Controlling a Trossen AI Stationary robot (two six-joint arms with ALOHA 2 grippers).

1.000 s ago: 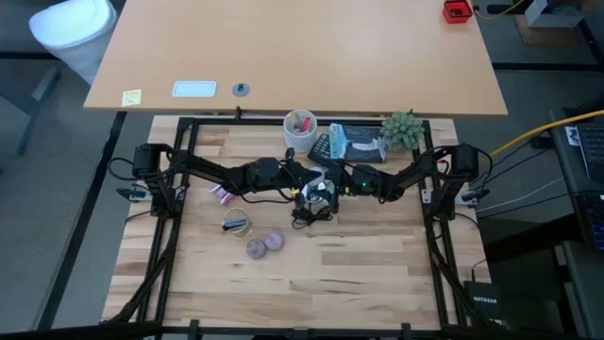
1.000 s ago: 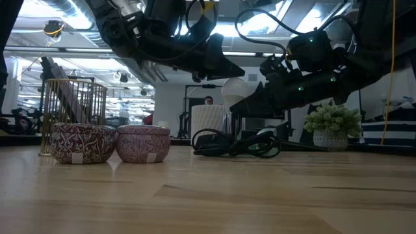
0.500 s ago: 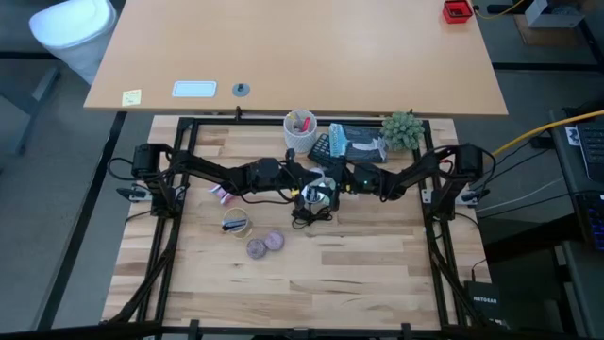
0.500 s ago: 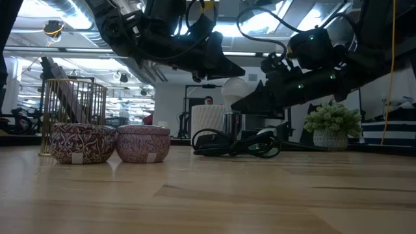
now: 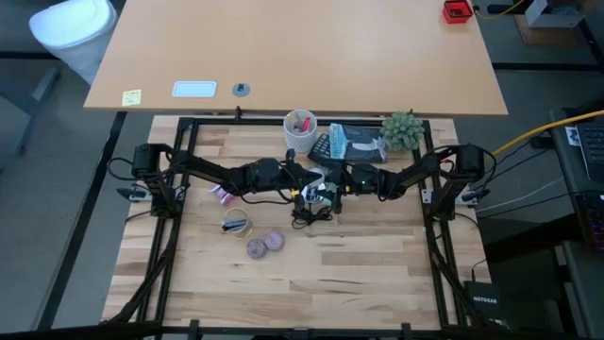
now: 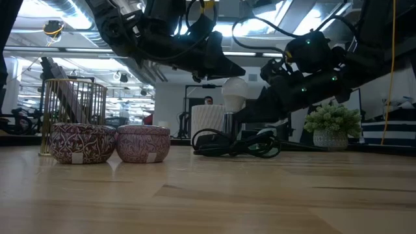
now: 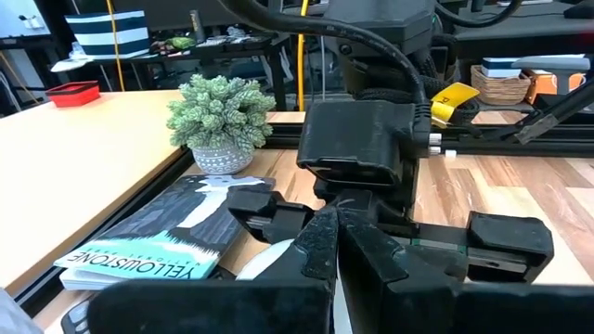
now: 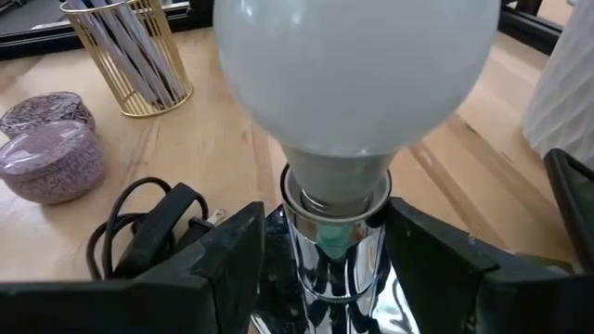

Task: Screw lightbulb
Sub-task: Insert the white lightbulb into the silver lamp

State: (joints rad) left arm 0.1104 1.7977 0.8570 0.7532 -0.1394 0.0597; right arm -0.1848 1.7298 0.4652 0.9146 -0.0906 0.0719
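The lightbulb, white and round, stands upright in a chrome socket at the middle of the table. A black cord is coiled at the socket's foot. My right gripper is open, one finger on each side of the socket just below the bulb. It reaches in from the table's right, slanting down. My left gripper is shut and reaches in from the table's left. Its tip is just above the bulb. My left gripper has its shut fingertips right over the bulb's top; I cannot tell whether they touch it. My right gripper has its fingers close on either side of the chrome socket; I cannot tell whether the pads touch it.
Two purple tins and a gold wire pen holder stand toward the near left of the bulb. A white cup, a book and a small potted plant line the far edge. The near half of the table is bare wood.
My right gripper has barely moved. The bulb and socket have stayed where they were.
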